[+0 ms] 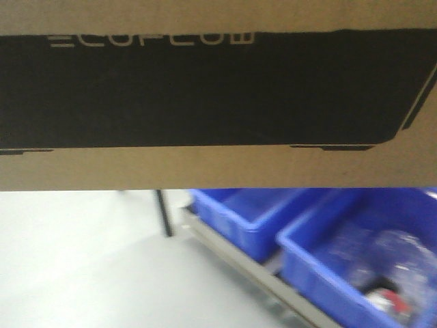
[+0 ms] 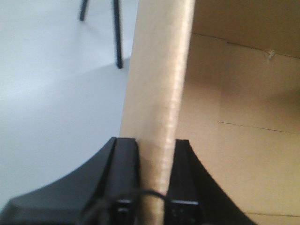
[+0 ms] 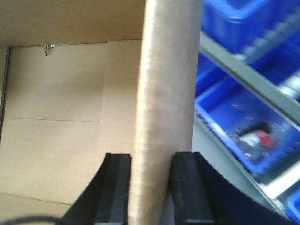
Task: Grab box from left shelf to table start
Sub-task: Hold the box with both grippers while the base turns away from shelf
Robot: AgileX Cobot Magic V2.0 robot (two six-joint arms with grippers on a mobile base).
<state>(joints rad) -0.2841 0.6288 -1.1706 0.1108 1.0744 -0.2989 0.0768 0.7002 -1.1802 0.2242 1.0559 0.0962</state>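
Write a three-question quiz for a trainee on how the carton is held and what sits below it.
1. True or false: the left gripper and the right gripper are both shut on walls of the box.
2. In the front view, what shows below the box? A) blue bins B) red crates C) green bottles
3. Fill in: the printed panel on the box is coloured ____.

Key: 1 true; 2 A; 3 black.
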